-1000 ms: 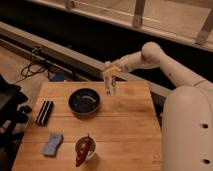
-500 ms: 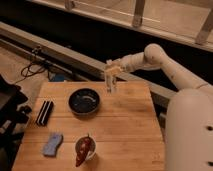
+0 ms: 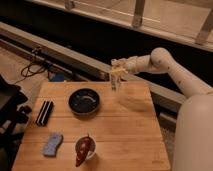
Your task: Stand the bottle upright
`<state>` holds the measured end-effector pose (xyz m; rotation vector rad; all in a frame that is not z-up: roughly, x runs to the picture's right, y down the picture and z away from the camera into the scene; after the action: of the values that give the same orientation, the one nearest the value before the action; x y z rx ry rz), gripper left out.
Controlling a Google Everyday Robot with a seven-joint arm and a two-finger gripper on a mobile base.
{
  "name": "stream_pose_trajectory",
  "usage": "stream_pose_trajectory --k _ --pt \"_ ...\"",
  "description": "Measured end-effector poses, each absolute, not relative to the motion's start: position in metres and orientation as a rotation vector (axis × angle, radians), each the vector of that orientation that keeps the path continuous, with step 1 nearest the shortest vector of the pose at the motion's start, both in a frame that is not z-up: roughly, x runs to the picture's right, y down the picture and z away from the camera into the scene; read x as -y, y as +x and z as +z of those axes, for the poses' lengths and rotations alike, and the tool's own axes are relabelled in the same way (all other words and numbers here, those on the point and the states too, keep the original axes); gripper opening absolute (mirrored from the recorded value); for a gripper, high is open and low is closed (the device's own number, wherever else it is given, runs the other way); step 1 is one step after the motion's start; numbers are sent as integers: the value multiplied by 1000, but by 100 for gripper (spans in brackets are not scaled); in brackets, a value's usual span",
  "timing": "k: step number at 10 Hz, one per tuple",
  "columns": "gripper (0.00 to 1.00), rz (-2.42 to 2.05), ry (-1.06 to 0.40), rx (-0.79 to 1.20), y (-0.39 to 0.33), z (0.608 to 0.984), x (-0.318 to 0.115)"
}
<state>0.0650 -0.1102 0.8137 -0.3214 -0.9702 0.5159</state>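
Note:
The bottle (image 3: 114,82) is slim and whitish and hangs nearly upright, just above the far edge of the wooden table (image 3: 127,135), to the right of the dark bowl. My gripper (image 3: 115,76) reaches in from the right on the white arm and is shut on the bottle's upper part. The bottle's top is hidden by the gripper.
A dark bowl (image 3: 84,101) sits at the table's far middle. A black rectangular object (image 3: 45,112) lies at the left edge. A blue sponge (image 3: 52,144) and a reddish-brown object on a white cup (image 3: 84,149) are near the front. A ledge and rail run behind the table.
My gripper, with the bottle in it, has drifted a little to the right along the table's far edge. Everything on the table has stayed still.

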Motion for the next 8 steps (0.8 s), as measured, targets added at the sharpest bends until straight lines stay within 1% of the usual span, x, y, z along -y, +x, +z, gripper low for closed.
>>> stream_pose_trajectory --k 8 --pt "5 587 -229 936 90 840 82"
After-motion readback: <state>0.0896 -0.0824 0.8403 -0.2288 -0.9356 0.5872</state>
